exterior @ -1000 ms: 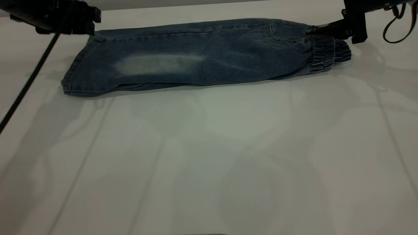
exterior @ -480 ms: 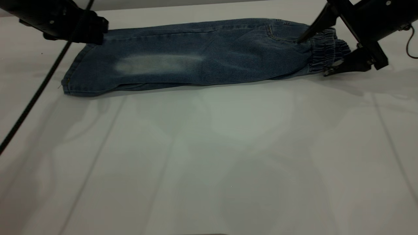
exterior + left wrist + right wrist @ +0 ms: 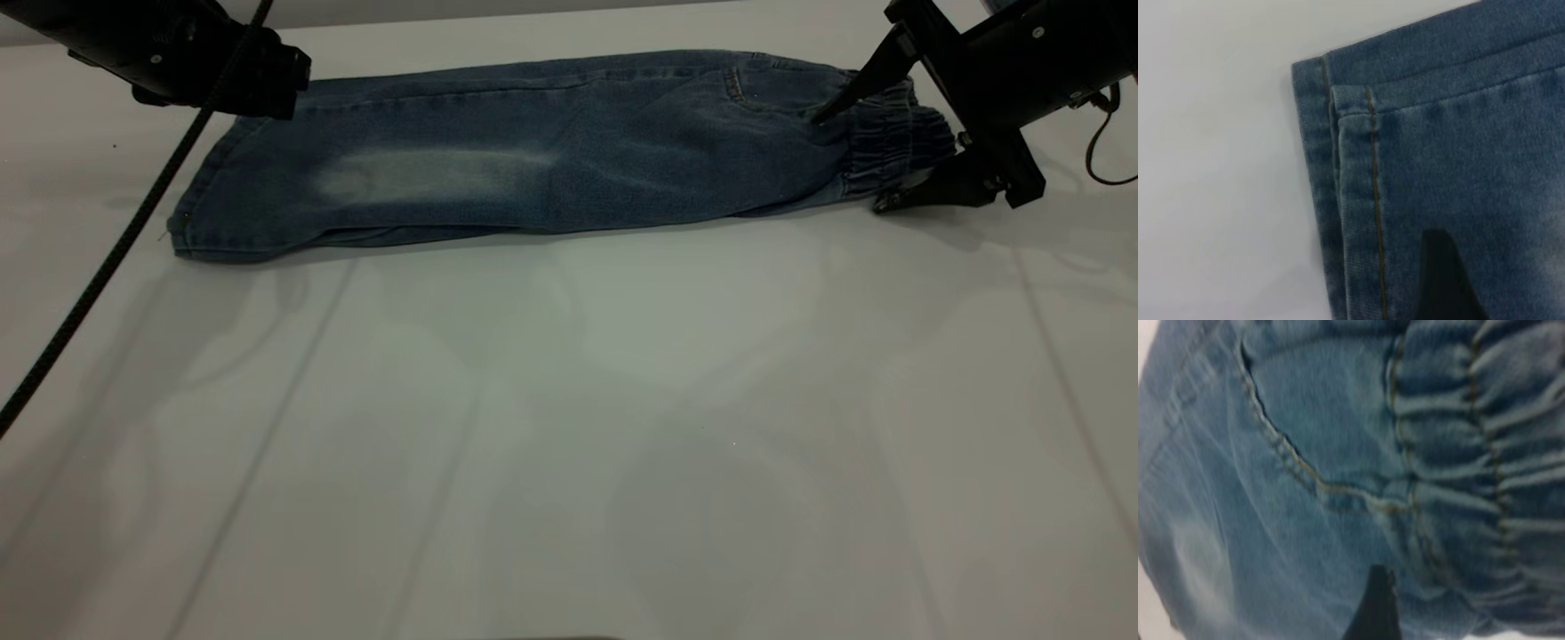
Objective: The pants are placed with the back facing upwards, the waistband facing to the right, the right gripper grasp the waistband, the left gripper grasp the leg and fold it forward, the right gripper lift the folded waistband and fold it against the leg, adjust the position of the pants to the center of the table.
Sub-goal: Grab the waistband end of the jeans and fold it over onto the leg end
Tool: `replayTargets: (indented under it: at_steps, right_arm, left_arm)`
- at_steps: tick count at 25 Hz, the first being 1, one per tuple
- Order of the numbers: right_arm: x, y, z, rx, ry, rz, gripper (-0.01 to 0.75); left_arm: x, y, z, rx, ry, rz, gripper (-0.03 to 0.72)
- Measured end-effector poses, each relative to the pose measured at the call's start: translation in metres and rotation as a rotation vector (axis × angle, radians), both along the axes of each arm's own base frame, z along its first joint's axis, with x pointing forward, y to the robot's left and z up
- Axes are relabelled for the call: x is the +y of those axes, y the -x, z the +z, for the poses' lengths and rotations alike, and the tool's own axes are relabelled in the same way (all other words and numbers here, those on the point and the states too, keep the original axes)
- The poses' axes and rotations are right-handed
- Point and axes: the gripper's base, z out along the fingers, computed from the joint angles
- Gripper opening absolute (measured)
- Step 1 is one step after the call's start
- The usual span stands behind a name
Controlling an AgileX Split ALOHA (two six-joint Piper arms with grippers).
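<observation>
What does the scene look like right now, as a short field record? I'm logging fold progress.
garment: blue denim pants, folded lengthwise, flat on the white table
waistband: elastic gathered band, at the right end
leg hems: at the left end, two edges stacked
right gripper: open, fingers straddling the waistband
left gripper: over the far hem corner; grip not visible
second fold: not yet done
</observation>
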Motion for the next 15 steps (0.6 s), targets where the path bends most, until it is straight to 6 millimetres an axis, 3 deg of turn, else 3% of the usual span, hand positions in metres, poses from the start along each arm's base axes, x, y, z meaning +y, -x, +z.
replayTargets:
  at_steps: [8, 15]
  right_arm:
    - [-0.008, -0.009, -0.001, -0.038, 0.057, -0.109, 0.541]
    - [-0.014, -0.013, -0.005, -0.036, 0.078, -0.196, 0.269]
  left_arm:
    - [0.0, 0.001, -0.001, 0.019, -0.001, -0.004, 0.391]
    - [-0.001, 0.003, -0.004, 0.055, -0.001, -0.01, 0.391]
